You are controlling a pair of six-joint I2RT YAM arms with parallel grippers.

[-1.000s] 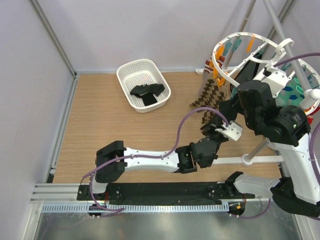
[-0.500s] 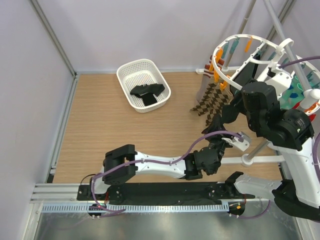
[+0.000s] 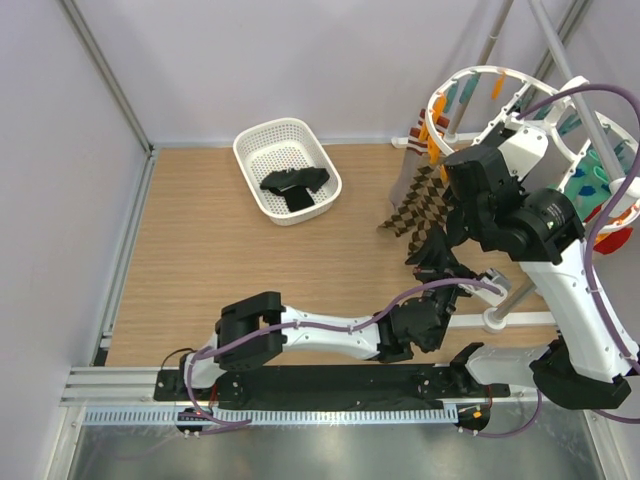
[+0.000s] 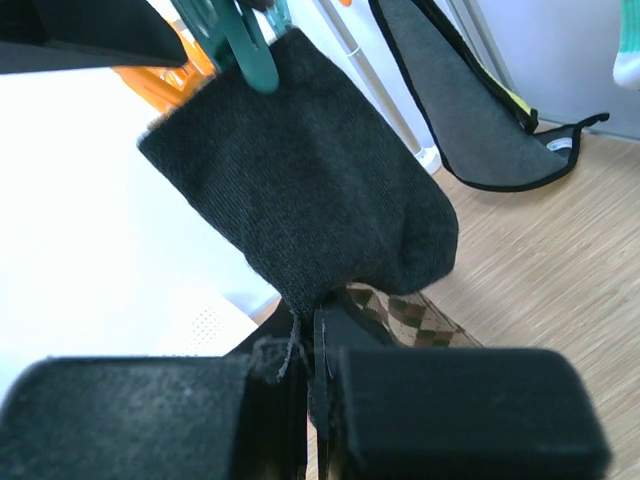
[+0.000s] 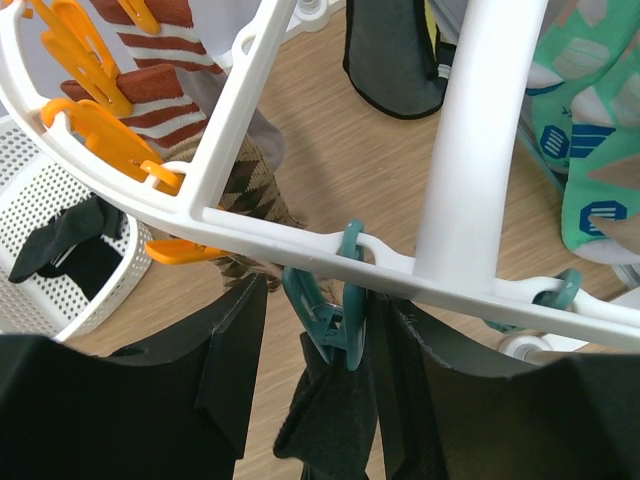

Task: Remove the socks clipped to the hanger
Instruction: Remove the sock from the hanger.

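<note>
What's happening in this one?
The left pincer is shut on the lower end of a black sock that hangs from a teal peg on the white hanger. The right pincer stands open, straddling that peg, seemingly to release it. A second black sock already lies in the white basket.

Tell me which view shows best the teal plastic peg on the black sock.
Right wrist: the teal plastic peg hangs whole from the white plastic hanger. Left wrist shows only its tip; top view hides it.
</note>
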